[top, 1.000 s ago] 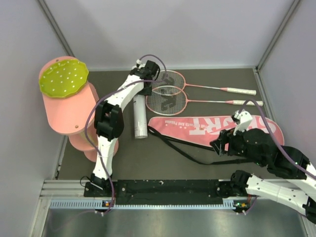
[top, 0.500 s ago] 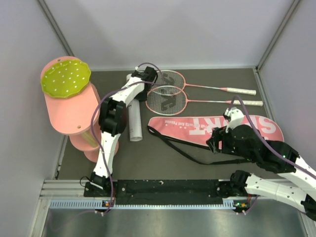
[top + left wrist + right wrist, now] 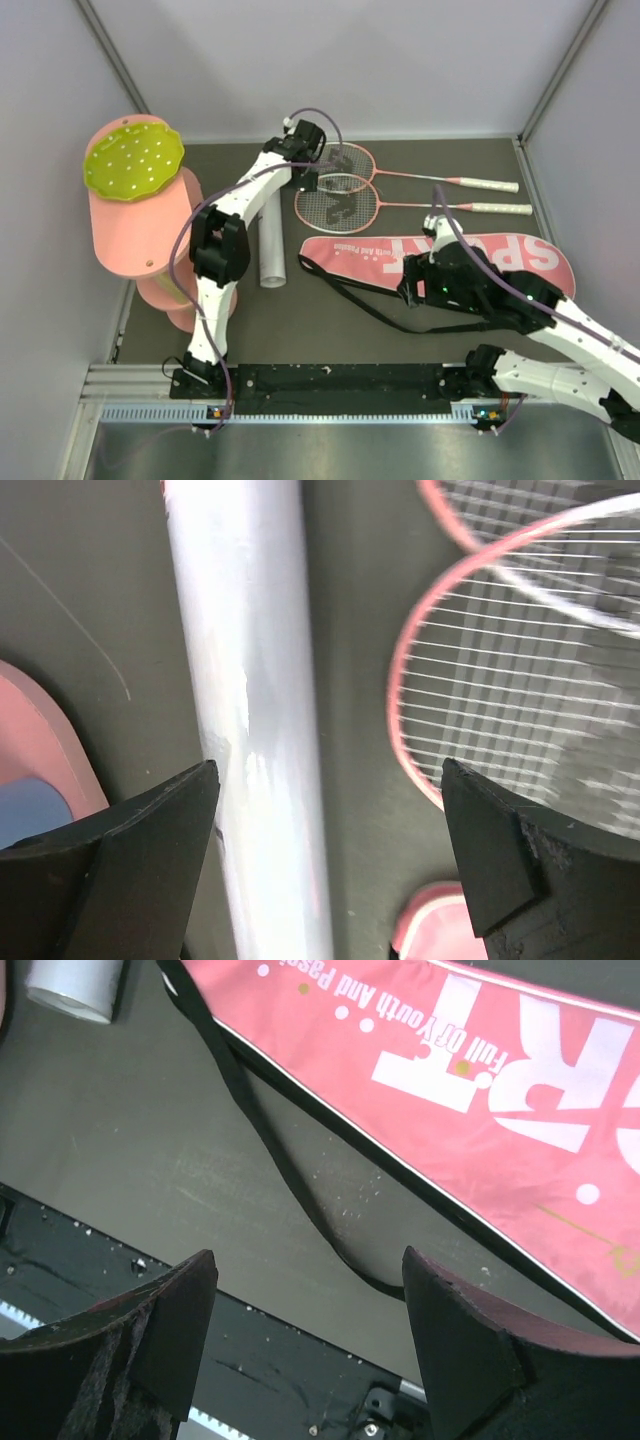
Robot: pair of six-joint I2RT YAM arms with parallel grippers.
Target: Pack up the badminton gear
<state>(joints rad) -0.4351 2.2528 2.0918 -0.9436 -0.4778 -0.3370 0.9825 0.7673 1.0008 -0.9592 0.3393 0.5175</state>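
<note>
Bag (image 3: pixel 345 250) lies flat on tabletop (image 3: pixel 330 325). R fingers (image 3: pixel 470 1330) slid left over it, open & empty, above strap (image 3: pixel 270 1150). Rackets (image 3: pixel 335 205) not packed yet. Tube (image 3: pixel 255 710) lies loose left of them. L fingers (image 3: pixel 150 850) just opened wide & let go. Tube turned a bit vs. before.

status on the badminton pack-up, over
Left hand open over the white tube, not gripping. Right hand open above the black strap, empty. Pink bag flat, both rackets lying outside it. No obstruction seen.
</note>
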